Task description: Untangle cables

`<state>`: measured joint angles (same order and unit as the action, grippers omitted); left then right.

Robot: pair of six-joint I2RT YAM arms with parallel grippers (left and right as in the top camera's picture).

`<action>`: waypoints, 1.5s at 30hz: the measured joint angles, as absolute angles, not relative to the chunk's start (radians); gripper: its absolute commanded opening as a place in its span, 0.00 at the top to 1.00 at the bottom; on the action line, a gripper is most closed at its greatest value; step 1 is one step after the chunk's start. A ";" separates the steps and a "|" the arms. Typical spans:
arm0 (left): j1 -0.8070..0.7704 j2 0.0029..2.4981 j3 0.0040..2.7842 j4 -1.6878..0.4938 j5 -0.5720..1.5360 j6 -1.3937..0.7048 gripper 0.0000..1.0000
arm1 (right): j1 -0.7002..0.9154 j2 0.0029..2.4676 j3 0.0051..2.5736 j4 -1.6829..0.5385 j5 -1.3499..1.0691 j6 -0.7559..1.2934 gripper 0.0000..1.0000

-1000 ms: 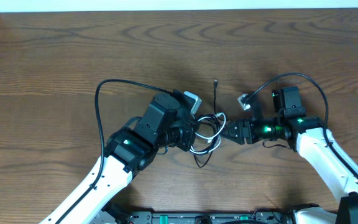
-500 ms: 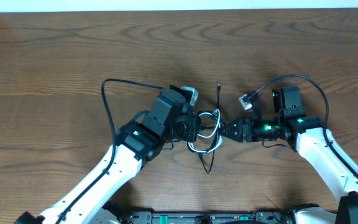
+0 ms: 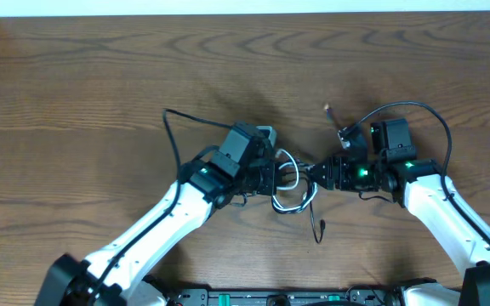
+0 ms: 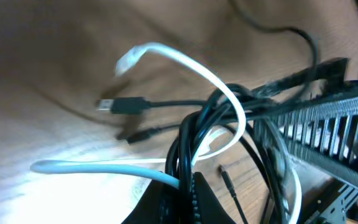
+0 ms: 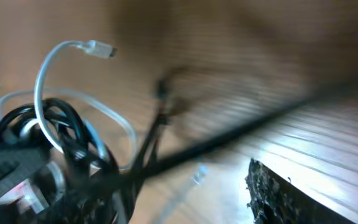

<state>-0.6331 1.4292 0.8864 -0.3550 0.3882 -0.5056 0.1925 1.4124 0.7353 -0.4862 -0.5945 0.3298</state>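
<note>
Black and white cords (image 4: 225,102) | I am clenching them in my left hand (image 3: 270,177) | right hand (image 3: 321,172) hanging released nearby

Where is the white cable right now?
Overhead view, near table centre: the white cable is looped with the black cable between the left end effector and right end effector.
</note>
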 measured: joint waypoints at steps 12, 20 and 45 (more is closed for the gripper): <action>-0.645 1.615 0.886 -0.236 0.395 -0.607 0.93 | 0.186 1.413 0.774 -0.627 -0.471 0.278 0.52; -0.659 1.617 0.886 -0.175 0.358 -0.625 0.93 | 0.194 1.410 0.842 -0.732 -0.579 0.282 0.67; -0.858 1.739 0.886 -0.039 0.091 -0.629 0.93 | 0.323 1.410 0.765 -0.696 -0.258 0.498 0.74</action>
<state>-0.8581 1.7393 0.8864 -0.0391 0.0910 -0.6292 0.3229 1.4101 0.7650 -0.6956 -0.2577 0.4984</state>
